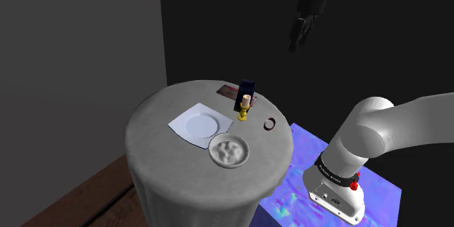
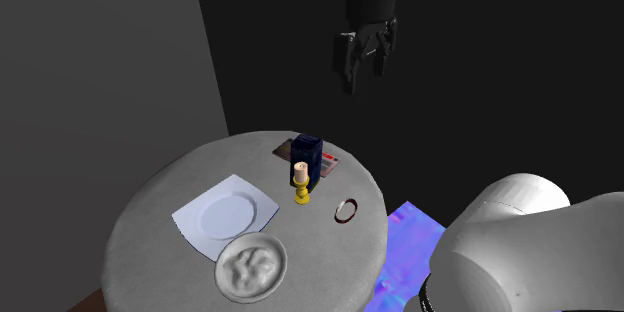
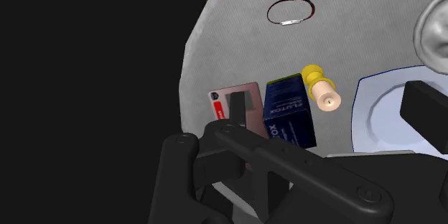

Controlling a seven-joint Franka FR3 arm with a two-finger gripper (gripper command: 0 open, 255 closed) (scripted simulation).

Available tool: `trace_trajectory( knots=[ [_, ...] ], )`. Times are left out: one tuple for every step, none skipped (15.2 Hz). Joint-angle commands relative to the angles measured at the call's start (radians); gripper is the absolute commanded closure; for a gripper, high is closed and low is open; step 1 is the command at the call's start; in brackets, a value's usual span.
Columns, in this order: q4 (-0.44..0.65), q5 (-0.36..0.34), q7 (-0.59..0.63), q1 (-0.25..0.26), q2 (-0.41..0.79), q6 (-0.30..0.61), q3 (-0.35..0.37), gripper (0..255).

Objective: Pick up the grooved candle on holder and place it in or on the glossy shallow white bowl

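The grooved candle [image 1: 245, 106] is a short cream stub on a yellow holder, upright on the round grey table [image 1: 156, 142], just in front of a dark blue box [image 1: 247, 89]. The candle [image 2: 301, 181] stands beside the glossy shallow white bowl [image 2: 226, 216], a squarish dish with a round well. That bowl [image 1: 201, 125] holds nothing. My gripper [image 1: 298, 35] hangs high above the table's far side, open, nothing between its fingers. My gripper [image 2: 362, 60] is well above the box. Past the gripper [image 3: 330, 118] I look down on the candle [image 3: 321, 90] and bowl [image 3: 388, 115].
A grey lumpy round bowl [image 1: 230, 151] sits at the table's near edge. A dark ring [image 1: 270, 124] lies toward the stand, and a red-and-pink card [image 1: 227, 90] lies behind the blue box. A grey wall and a black area stand behind. A blue-purple patch [image 1: 309, 164] covers the stand's top.
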Motion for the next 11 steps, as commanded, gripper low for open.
trace_trajectory(
  knots=[
    [0.0,0.0,0.0,0.0,0.0,0.0,0.0,0],
    [-0.031,0.01,0.028,-0.003,0.0,0.031,0.012,0],
    [-0.06,0.02,0.056,-0.006,0.002,0.062,0.024,0],
    [-0.088,0.03,0.084,-0.009,0.006,0.093,0.036,0],
    [-0.115,0.04,0.112,-0.012,0.011,0.125,0.049,0],
    [-0.14,0.05,0.139,-0.015,0.018,0.158,0.061,0],
    [-0.164,0.059,0.167,-0.017,0.027,0.191,0.074,0],
    [-0.187,0.069,0.194,-0.019,0.038,0.225,0.087,0],
    [-0.208,0.079,0.221,-0.021,0.05,0.259,0.1,0],
    [-0.228,0.088,0.248,-0.024,0.065,0.295,0.114,0],
    [-0.246,0.097,0.276,-0.025,0.082,0.33,0.127,0]
  ],
)
